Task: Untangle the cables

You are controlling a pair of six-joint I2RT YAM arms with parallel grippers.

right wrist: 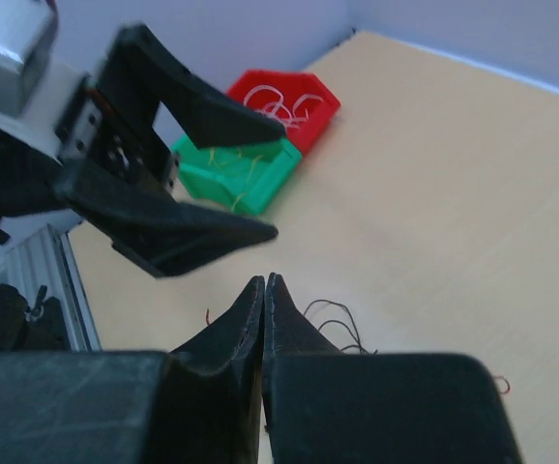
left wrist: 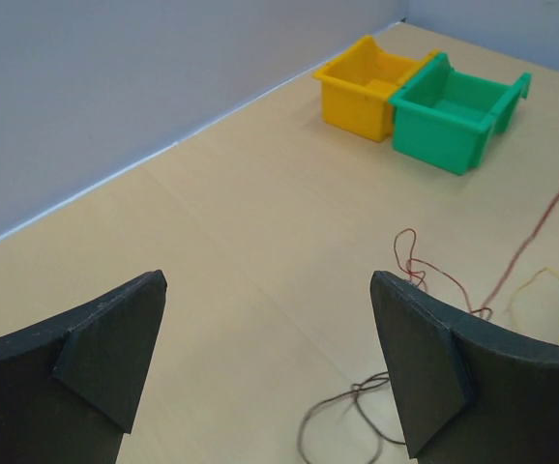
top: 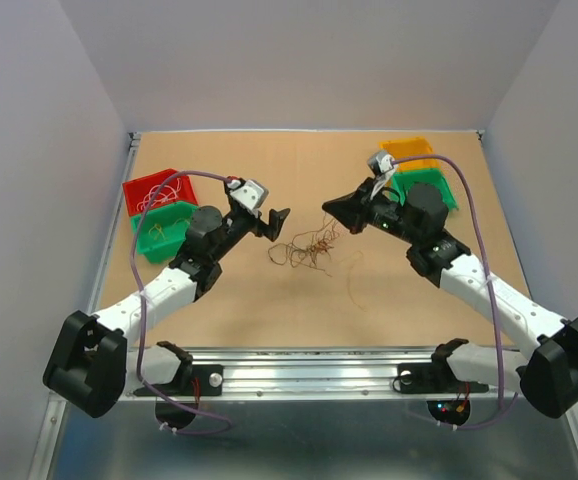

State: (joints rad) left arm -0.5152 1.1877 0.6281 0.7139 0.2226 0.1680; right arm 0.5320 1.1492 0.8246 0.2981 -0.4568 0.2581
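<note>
Cables [top: 309, 248] tangled at centre of table [top: 239, 300], long axis left to right, just nearward of both tips. Right gripper [top: 327, 207] closer, clamped shut over knot's right end; strand pinched. Left gripper [top: 277, 221] splayed, empty.

Soft even light, faint shadows; the right gripper [right wrist: 264, 285] looks blurred close up.

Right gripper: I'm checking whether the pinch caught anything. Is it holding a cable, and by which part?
Yes, it holds a cable; by which part cannot be told: the right gripper is shut near the cables, and a thin strand runs up from them to its fingertips.
</note>
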